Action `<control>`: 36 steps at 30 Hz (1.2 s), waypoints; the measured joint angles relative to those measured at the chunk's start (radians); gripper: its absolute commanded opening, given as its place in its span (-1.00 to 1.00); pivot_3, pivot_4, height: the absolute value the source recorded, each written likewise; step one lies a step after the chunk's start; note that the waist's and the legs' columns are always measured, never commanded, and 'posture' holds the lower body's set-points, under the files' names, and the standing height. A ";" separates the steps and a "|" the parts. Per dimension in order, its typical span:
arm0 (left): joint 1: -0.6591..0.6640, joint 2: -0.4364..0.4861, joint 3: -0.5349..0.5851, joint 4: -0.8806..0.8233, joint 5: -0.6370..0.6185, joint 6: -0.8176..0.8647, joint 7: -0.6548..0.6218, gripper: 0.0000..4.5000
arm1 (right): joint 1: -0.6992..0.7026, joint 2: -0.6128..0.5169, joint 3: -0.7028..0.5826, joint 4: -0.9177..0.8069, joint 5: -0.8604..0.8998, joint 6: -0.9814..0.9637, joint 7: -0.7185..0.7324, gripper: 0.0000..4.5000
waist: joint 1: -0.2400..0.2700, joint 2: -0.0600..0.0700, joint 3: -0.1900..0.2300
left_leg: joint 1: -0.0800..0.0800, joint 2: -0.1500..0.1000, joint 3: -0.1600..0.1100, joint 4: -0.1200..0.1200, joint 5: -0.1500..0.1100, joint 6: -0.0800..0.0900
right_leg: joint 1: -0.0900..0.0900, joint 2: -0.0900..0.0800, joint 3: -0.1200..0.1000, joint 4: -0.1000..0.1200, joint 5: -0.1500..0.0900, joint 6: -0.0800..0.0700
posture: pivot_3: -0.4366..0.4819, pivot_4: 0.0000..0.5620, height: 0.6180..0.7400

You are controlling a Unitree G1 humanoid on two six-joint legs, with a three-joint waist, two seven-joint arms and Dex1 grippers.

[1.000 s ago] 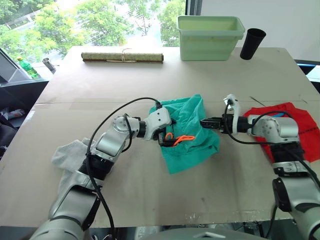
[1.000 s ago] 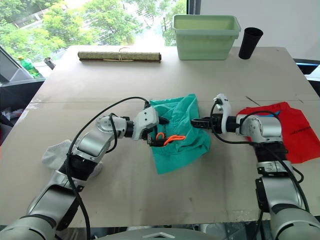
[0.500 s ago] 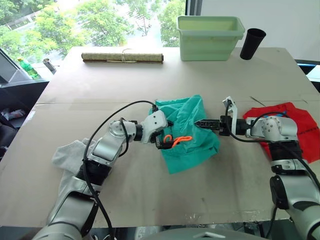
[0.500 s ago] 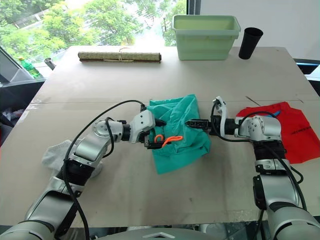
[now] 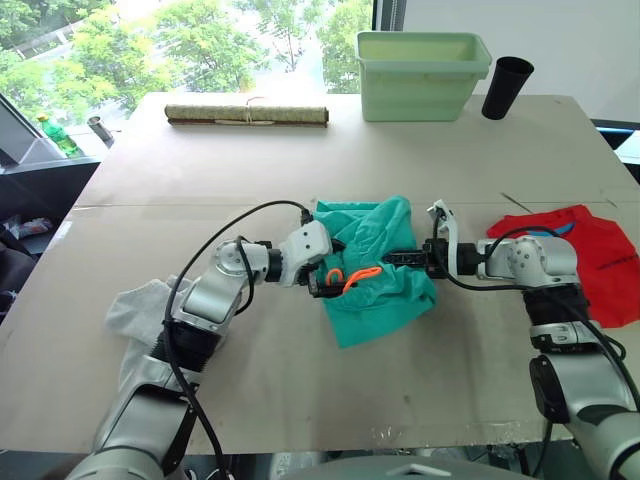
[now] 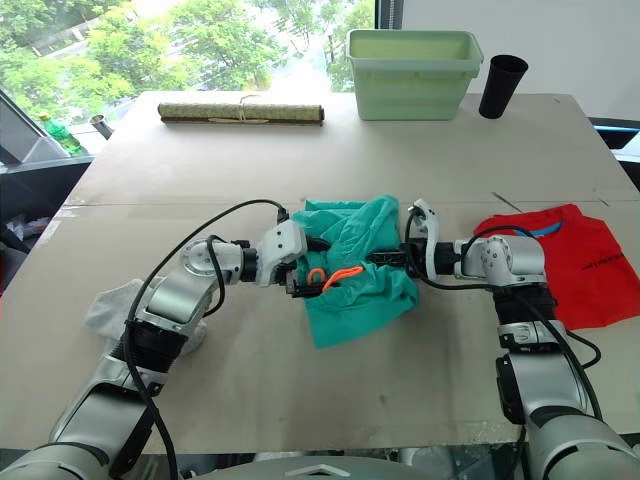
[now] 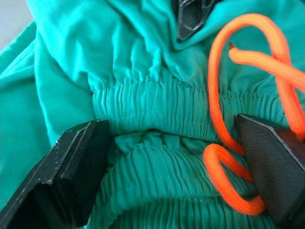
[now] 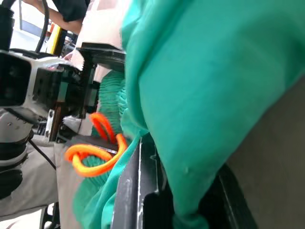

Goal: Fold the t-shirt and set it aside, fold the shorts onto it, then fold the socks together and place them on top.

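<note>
The t-shirt (image 5: 580, 255) is the biggest piece of clothing here, and it lies on the right side of the worktop (image 5: 300, 160), partly under the robot's right arm. It looks flat and tidy, so the first job, folding it and putting it to one side, seems to be done. The shorts (image 5: 375, 265) come next in size. They sit in the middle of the worktop in a rumpled heap, well apart from the red shirt, so they are not folded onto it yet. This looks like the job going on now. The left pincer (image 7: 178, 164) has its two fingers apart, one on each side of the stretchy waistband, with the orange drawstring (image 5: 352, 275) looped just beside one finger. The right pincer (image 5: 400, 258) reaches in from the other side and is clamped on a fold of the green cloth. The socks (image 5: 140, 305) are the smallest things. They lie on the left side of the worktop, beside the left arm, and they are not on top of anything, so that last job is still to do. At the far edge stands a pale green tub (image 5: 420, 70), and it looks empty from here. Beside it is a black cup (image 5: 500, 88), but I cannot see inside it. A rolled mat (image 5: 245, 115) lies there too.
</note>
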 measured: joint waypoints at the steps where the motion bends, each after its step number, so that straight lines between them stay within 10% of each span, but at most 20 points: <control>1: -0.001 0.003 0.018 -0.003 -0.014 0.000 -0.003 1.00 | 0.016 -0.011 -0.024 -0.027 0.014 0.019 -0.017 -0.99 | 0.002 0.000 0.000 | -0.001 0.000 0.000 0.000 0.000 0.000 | -0.001 0.000 0.000 0.000 0.000 0.000 | -0.05 -0.47 0.95; 10: -0.178 0.085 0.161 -0.207 -0.185 0.157 -0.065 1.00 | 0.066 -0.190 -0.333 -0.368 0.162 0.222 -0.131 -0.99 | 0.005 0.001 0.002 | -0.001 -0.001 -0.001 -0.001 0.000 0.000 | -0.001 -0.001 -0.001 -0.001 0.000 0.000 | -0.05 -0.47 0.95; 18: -0.247 0.097 0.204 -0.286 -0.322 0.301 -0.071 1.00 | 0.158 -0.600 -0.452 -0.350 0.185 0.253 -0.063 -0.99 | 0.008 0.002 0.003 | -0.001 -0.001 0.000 -0.001 0.000 0.000 | 0.000 0.000 -0.001 -0.003 0.000 0.001 | -0.05 -0.47 0.95; 29: -0.257 0.116 0.192 -0.353 -0.341 0.344 -0.082 1.00 | 0.235 -0.864 -0.123 0.205 -0.120 -0.247 0.226 -0.99 | 0.001 0.003 0.004 | 0.001 -0.001 0.001 0.000 0.000 0.000 | 0.001 0.002 0.002 -0.004 -0.001 0.001 | -0.05 -0.47 0.95; 36: -0.257 0.119 0.168 -0.354 -0.338 0.349 -0.082 1.00 | 0.157 -0.781 0.011 0.347 -0.342 -0.589 0.165 0.36 | 0.006 0.004 0.004 | 0.000 0.000 0.001 0.000 0.000 0.000 | 0.001 0.003 0.002 -0.004 -0.001 0.002 | -0.05 -0.47 0.95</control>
